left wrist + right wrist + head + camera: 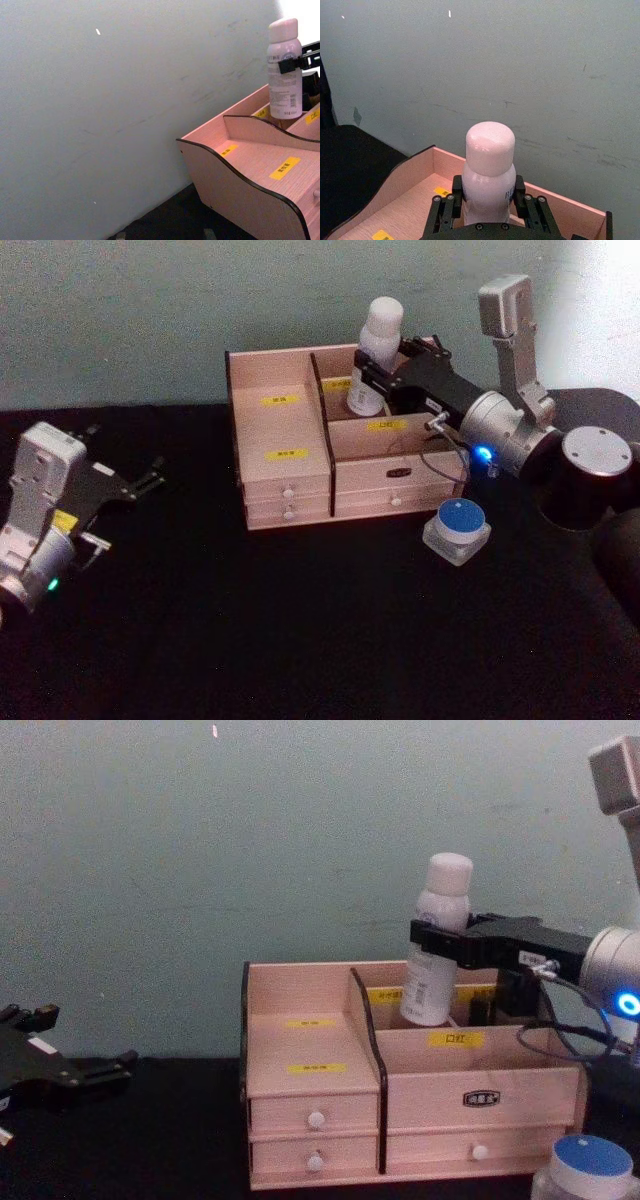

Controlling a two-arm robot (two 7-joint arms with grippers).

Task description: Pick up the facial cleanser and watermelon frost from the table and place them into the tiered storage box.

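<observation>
The right gripper (366, 376) clamps the tilted facial cleanser (379, 338) over the rear right compartment of the tiered storage box (283, 486); its yellow labels (281, 399) are unreadable. The watermelon frost (458, 529) sits by the box's front right corner. The left gripper (148, 480) is spread apart, well left.

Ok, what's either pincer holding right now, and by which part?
The right pincer grips the facial cleanser around its body, below the cap; the left pincer holds nothing.

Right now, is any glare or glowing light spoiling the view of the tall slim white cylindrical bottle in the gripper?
Left wrist view: the wall's corner beside the tall slim white bottle is blown white, its cap edge readable. Head view: a blue light glows on the right arm behind the right gripper; bottle evenly lit.
</observation>
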